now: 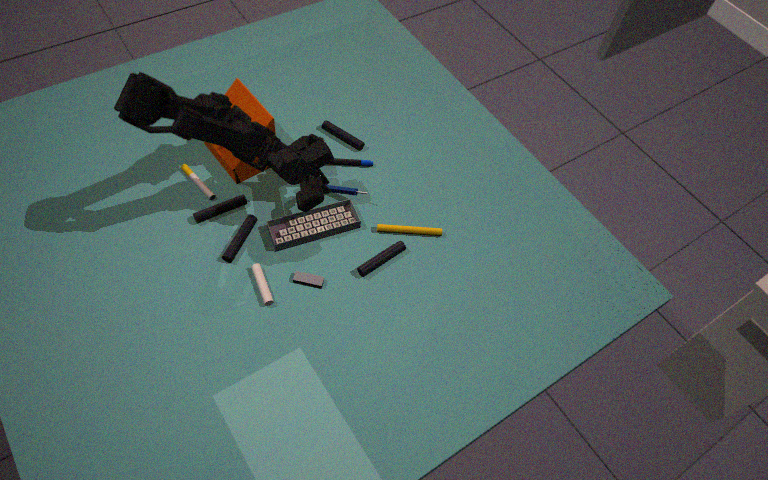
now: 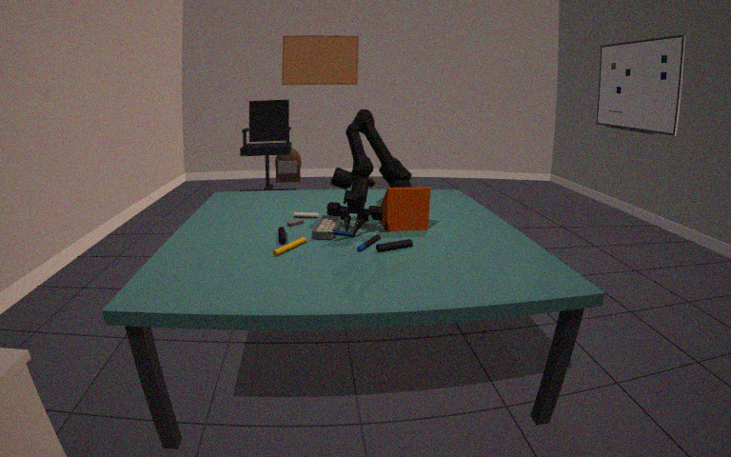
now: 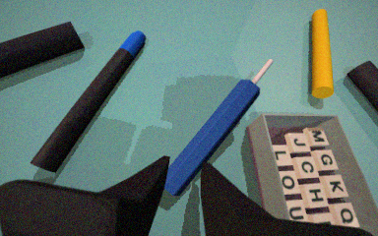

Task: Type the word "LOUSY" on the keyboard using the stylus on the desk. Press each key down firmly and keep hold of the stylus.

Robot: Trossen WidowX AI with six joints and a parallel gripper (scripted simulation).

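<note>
The stylus is a blue bar with a thin pale tip. My gripper is shut on its rear end; the tip points away from the fingers. The stylus looks close to level and low over the desk; any gap below it is hard to tell. In the top view the arm hides the fingertips. The keyboard is a grey tray with white letter keys, beside the stylus. In the wrist view L, O, U, J, C, H, M, G, K and Q show; its near end is cut off.
A black pen with a blue end lies beside the stylus, a black cylinder beyond it. A yellow stick lies past the keyboard. An orange block stands by the arm.
</note>
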